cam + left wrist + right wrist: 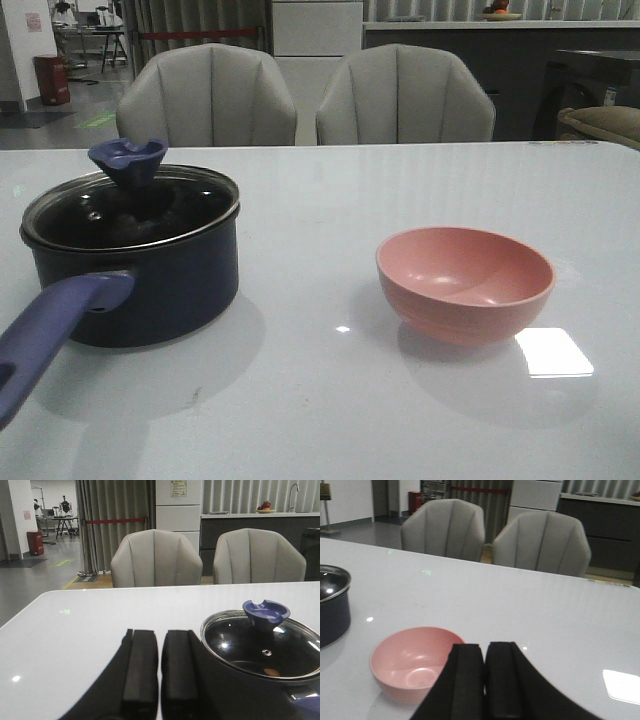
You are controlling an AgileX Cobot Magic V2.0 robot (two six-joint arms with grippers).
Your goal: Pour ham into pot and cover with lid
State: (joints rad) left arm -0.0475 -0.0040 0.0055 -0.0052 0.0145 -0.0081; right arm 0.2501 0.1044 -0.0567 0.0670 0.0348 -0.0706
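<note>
At the left of the front view, the dark navy saucepan (150, 285) is seen on the white worktop (320, 400), its purple-blue handle (50, 335) running toward the lower left corner. The glass lid (130, 205) is seated on its rim, blue knob (128, 160) upward. Through the glass in the left wrist view, one orange-pink ham slice (271, 672) is made out. An empty pink bowl (465, 283) stands at centre right. The jaws of the left gripper (160, 672) and the right gripper (484, 680) are slightly apart with nothing held.
</note>
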